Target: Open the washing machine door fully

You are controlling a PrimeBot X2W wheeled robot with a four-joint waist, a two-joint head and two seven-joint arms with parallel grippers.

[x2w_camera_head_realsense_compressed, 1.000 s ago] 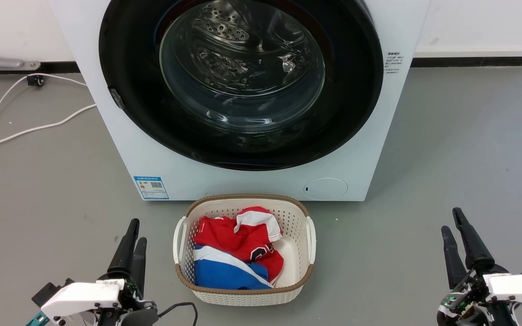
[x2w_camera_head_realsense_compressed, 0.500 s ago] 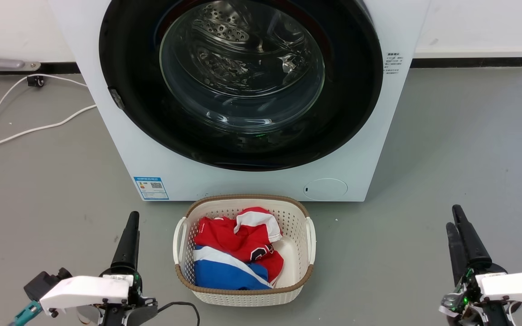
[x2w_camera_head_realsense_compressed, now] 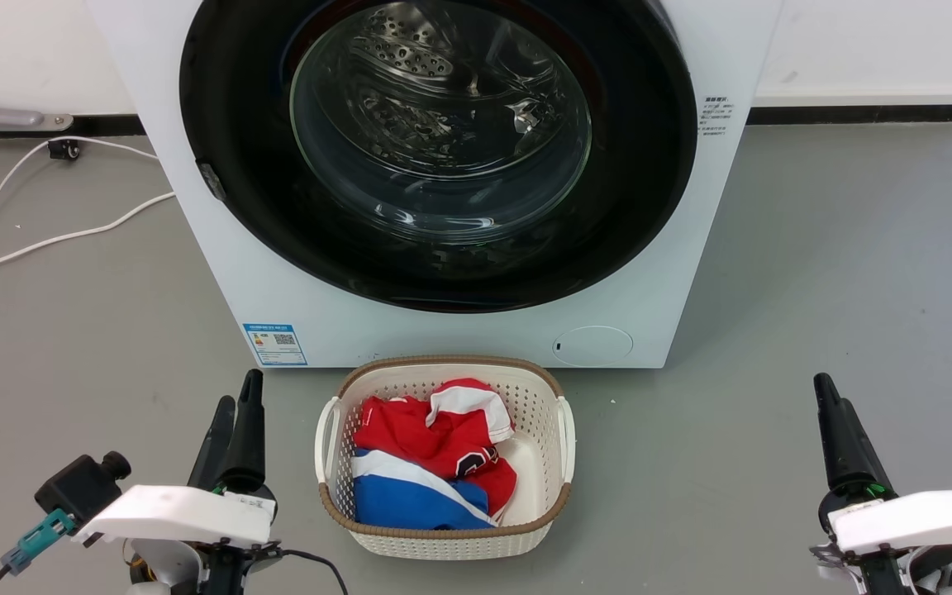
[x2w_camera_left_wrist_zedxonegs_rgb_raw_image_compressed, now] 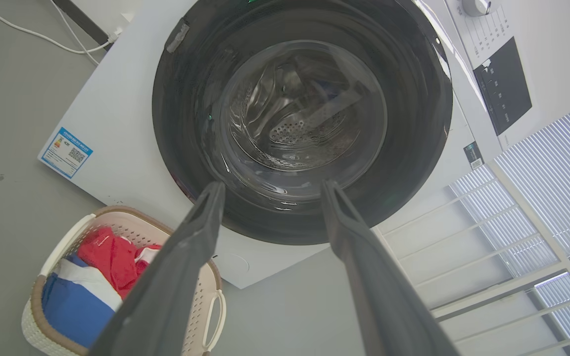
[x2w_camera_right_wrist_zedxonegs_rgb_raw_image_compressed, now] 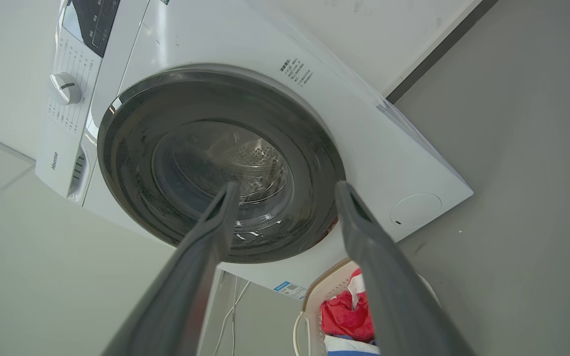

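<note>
**Inspector:** Status of the task item?

**Unit:** The washing machine door [x2w_camera_head_realsense_compressed: 439,149] sits shut, flush against the white machine [x2w_camera_head_realsense_compressed: 220,273], directly ahead of me and above the basket [x2w_camera_head_realsense_compressed: 443,541]. Nothing is opened yet.

**Inspector:** Your fingers?

**Unit:** My left gripper [x2w_camera_head_realsense_compressed: 238,395] and right gripper [x2w_camera_head_realsense_compressed: 825,388] hang low on either side of the basket, well apart from the door. Both wrist views show each pair of fingers spread, with nothing held.

**Inspector:** Step in hand?

**Unit:** By my judgement, the approach has not begun. The next move calls for raising one arm to the rim's edge and finding a purchase. A small grey fitting [x2w_camera_head_realsense_compressed: 211,179] sits on the rim's left side. I cannot tell whether it is a catch or part of the hinge.

**Inspector:** Surfaces?

**Unit:** The rim is a broad, glossy black ring, likely slippery. The centre is a bulging clear glass bowl, with the perforated steel drum visible through it. The basket is pale perforated plastic with a brown rim, holding crumpled red, white and blue cloth [x2w_camera_head_realsense_compressed: 426,446]. The floor [x2w_camera_head_realsense_compressed: 815,248] is smooth and grey.
</note>
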